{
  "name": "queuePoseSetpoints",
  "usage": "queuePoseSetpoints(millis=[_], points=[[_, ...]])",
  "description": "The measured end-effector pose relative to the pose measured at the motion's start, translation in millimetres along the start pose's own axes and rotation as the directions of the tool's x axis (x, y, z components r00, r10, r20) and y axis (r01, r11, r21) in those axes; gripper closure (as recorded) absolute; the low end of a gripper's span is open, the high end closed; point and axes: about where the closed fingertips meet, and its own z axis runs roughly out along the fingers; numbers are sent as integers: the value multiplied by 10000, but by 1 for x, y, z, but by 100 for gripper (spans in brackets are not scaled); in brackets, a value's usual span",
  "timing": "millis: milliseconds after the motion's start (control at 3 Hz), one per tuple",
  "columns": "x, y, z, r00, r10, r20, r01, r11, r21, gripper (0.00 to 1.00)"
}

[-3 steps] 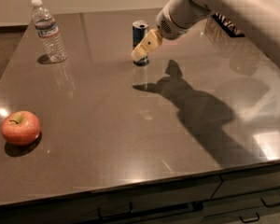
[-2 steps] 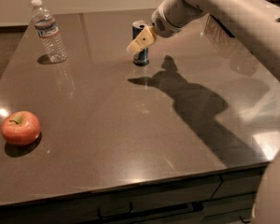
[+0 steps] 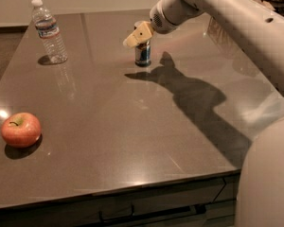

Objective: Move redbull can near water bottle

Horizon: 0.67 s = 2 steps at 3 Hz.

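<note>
The redbull can (image 3: 143, 54) stands upright on the dark table, a little right of the middle at the back. My gripper (image 3: 137, 35) hangs over the can's upper part and hides its top and front. The water bottle (image 3: 49, 31), clear with a white cap and a blue-white-red label, stands upright at the back left, well apart from the can.
A red apple (image 3: 21, 129) lies near the table's front left. The table's front edge (image 3: 132, 188) runs across the bottom, with drawers below. My white arm (image 3: 236, 27) comes in from the upper right and casts a shadow on the table.
My gripper has moved left and a little toward the back, from beside the can's right to in front of its top. The can, bottle and apple have stayed in place.
</note>
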Motion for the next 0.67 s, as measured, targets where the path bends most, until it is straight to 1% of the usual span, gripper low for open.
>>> queuePoseSetpoints(millis=[333,667], points=[[-4,-2,6,9999,77,131,-75,9997,-222,16],[-11,1,7,9996,-46,262,58,9990,-452,39]])
